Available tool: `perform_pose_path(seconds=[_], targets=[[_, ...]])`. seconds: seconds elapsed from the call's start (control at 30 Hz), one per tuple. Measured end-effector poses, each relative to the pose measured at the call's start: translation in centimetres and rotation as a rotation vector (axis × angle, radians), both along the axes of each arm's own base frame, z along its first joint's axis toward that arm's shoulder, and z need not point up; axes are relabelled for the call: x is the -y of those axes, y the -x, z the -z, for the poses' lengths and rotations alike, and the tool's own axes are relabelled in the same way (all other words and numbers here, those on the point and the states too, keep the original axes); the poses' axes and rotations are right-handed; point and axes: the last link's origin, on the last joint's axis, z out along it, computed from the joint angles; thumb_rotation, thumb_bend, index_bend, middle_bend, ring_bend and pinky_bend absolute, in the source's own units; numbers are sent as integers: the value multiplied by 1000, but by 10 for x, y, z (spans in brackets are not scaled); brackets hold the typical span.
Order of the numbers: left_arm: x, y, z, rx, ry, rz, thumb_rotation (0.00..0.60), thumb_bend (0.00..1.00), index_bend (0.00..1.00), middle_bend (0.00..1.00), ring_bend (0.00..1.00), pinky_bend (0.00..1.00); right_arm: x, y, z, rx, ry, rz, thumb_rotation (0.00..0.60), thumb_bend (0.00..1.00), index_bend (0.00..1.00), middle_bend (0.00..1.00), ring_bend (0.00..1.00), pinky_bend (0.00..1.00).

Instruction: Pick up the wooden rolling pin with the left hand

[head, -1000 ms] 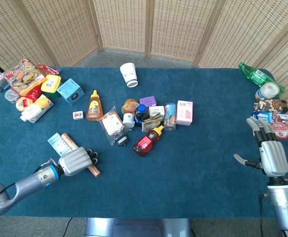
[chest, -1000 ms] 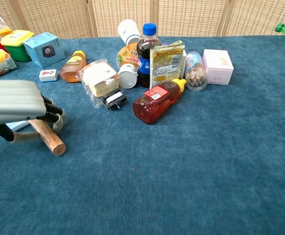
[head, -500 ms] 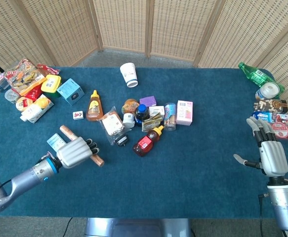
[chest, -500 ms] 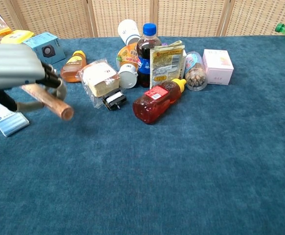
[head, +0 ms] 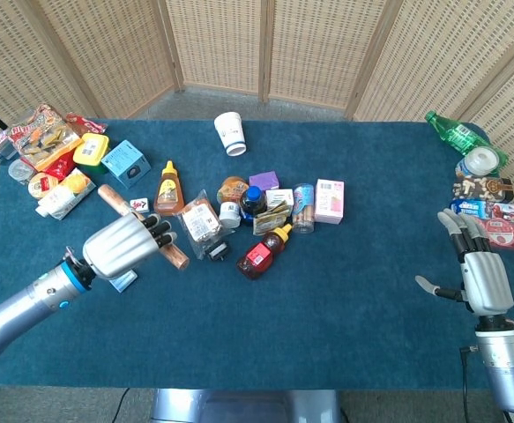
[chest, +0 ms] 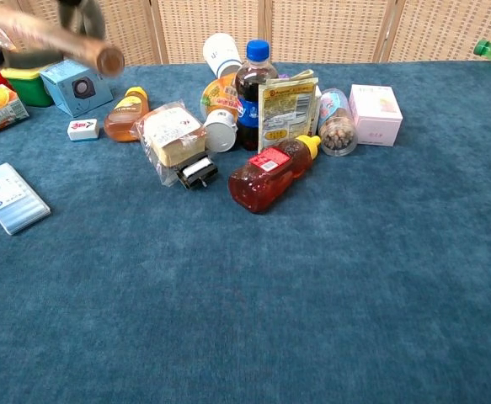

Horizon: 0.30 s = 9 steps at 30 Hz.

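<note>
Above the blue table [head: 345, 291], the left hand [head: 120, 247] grips the wooden rolling pin [head: 174, 255], its fingers [head: 155, 231] curled around the shaft. The pin is a plain light-brown wooden cylinder, lying slantwise: one rounded end pokes out behind the hand on the knuckle side, the other sticks out past the fingertips toward the clutter of bottles. In the chest view it shows blurred at the top left corner, its flat round end clear of the cloth. Just beyond that end lies a wrapped sandwich pack [head: 200, 220]; a little red-labelled sauce bottle [chest: 272, 172] lies further off. No writing on any label can be read. Off to the side, the right hand [head: 479, 273] is empty, fingers straight and apart.
</note>
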Motion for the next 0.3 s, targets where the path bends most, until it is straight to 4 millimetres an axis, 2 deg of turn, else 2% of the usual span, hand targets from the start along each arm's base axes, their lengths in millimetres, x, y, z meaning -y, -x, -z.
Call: perform_pose_path(seconds=[0.13,0.3], targets=[[0,-12,-16,16,-34,20,600,526,929,820,930,997,0,0,0,0,-1,-1,600,0,0,0,0,0],[0,-18,-24,29,-51,27,600,527,928,817,929,997,0,0,0,0,0,-2,600,0,0,0,0,0]])
